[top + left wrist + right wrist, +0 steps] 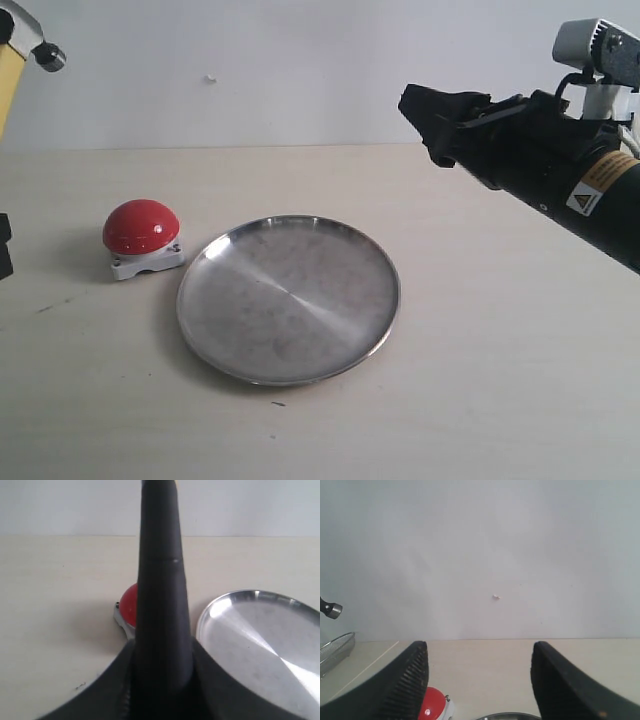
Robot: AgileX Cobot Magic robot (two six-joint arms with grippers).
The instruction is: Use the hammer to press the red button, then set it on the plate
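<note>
**Hammer** (8, 75): far-left edge of exterior view, raised clear of table (500, 380). Only part shows: yellow handle section w/ grey metal head above it. In left wrist view its black grip (162, 605) runs up the middle of the picture, hiding part of the button. Not touching button or plate.

**Left gripper** (161, 700): clenched round the hammer's black grip, one finger each side.

**Red button** (142, 228): glossy dome on small whitish square base, on table left of centre, just beside the plate's left rim w/ a narrow gap. Also seen in left wrist view (129, 605) and right wrist view (431, 707).

**Plate** (288, 298): round silver, scuffed, centre of table, nothing on it. Rim also shows in left wrist view (260, 645).

**Right gripper** (437, 125): held high at far right, well apart from plate and button. Released, fingers (405, 685) part open, nothing between.

**Wall** (300, 70): plain white, behind table.
</note>
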